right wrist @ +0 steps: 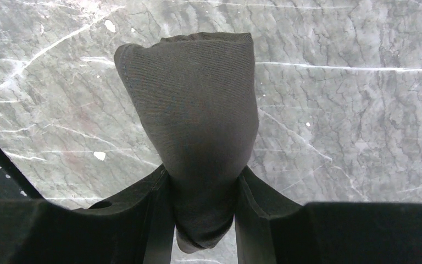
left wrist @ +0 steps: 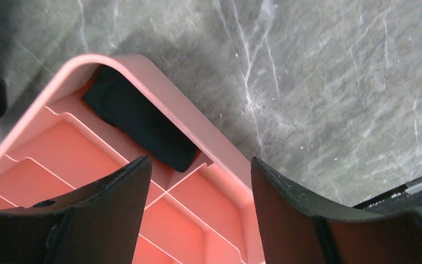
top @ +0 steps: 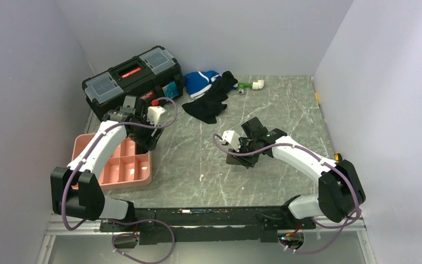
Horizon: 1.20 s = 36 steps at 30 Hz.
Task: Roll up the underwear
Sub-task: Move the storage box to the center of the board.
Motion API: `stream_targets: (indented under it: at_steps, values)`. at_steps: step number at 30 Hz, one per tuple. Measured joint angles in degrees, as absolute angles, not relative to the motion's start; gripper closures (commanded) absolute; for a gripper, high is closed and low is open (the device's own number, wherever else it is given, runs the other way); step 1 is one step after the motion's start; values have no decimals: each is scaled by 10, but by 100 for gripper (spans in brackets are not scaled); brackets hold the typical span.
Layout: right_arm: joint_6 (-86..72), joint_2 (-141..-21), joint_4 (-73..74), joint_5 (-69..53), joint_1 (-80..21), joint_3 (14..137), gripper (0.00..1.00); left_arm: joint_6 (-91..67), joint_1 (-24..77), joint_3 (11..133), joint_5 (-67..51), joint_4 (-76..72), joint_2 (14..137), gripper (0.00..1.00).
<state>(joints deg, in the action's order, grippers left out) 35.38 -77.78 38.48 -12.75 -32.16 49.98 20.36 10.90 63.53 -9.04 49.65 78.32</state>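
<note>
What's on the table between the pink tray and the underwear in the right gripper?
Nothing: in the top view only bare table separates the tray from the underwear clamped in the right gripper.

Dark grey-brown underwear [right wrist: 198, 110], fine ribbed weave, bunched into one compact tapered bundle. The wide end points away from the wrist and the narrow end is pinched between the jaws of the right gripper [right wrist: 202, 181]. A small tail of cloth pokes out behind the jaws. It sits over the marbled bench [right wrist: 362, 110], right of centre; contact with the bench is unclear.
</note>
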Motion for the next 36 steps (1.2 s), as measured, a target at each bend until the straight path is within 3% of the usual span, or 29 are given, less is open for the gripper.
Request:
stream_targets:
  at_steps: [13, 23, 36]
  values:
    - [354, -779, 385, -128, -318, 499, 100, 207, 105, 626, -143, 530, 879, 37]
    - [354, -780, 385, -127, -287, 497, 100, 173, 107, 683, -274, 536, 943, 37]
    - [354, -780, 385, -126, -231, 497, 100, -4, 255, 796, -359, 439, 1057, 35]
